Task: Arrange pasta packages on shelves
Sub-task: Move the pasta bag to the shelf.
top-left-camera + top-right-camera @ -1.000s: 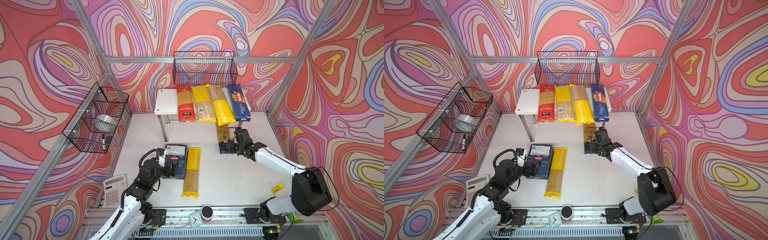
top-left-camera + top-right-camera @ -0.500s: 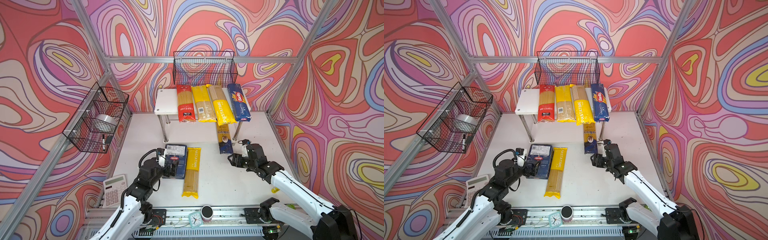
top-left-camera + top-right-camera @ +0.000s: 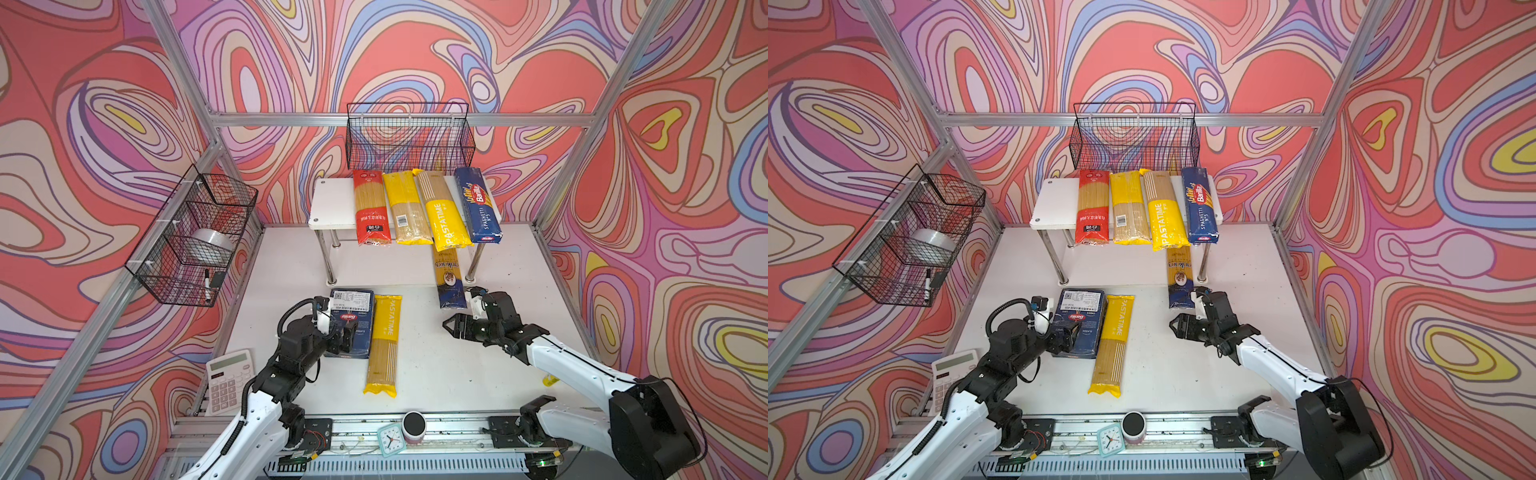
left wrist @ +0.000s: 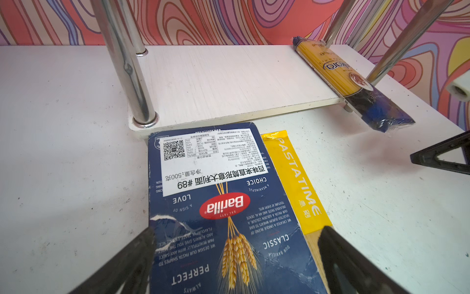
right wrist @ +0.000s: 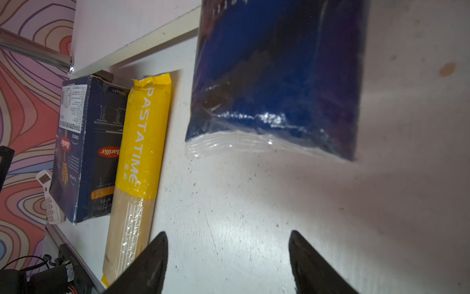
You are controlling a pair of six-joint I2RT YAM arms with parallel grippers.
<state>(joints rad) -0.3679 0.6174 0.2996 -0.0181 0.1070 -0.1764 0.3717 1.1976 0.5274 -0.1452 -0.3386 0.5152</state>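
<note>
The shelves (image 3: 332,203) stand at the back as a white two-tier rack on chrome legs. Its top board carries a red bag (image 3: 372,208), a yellow pack (image 3: 405,208), a PASTATIME bag (image 3: 442,212) and a slim Barilla box (image 3: 478,205). A dark blue bag (image 3: 449,278) lies half on the lower board, its near end on the table. My right gripper (image 3: 451,328) hovers open just in front of that bag (image 5: 274,76), holding nothing. A wide Barilla box (image 3: 353,322) and another PASTATIME bag (image 3: 384,340) lie side by side on the table. My left gripper (image 4: 235,229) stands open over the box's near end.
A black wire basket (image 3: 409,137) hangs above the rack, another (image 3: 195,237) on the left wall holds a tape roll. A calculator (image 3: 228,380) lies front left. A small clock (image 3: 390,440) and a dark-topped cup (image 3: 414,426) sit on the front rail. A small yellow object (image 3: 550,379) lies front right.
My right arm has drawn back from the dark blue bag toward the front and turned leftward, its jaws opening wider. The bag stays on the lower board. The left arm has not moved.
</note>
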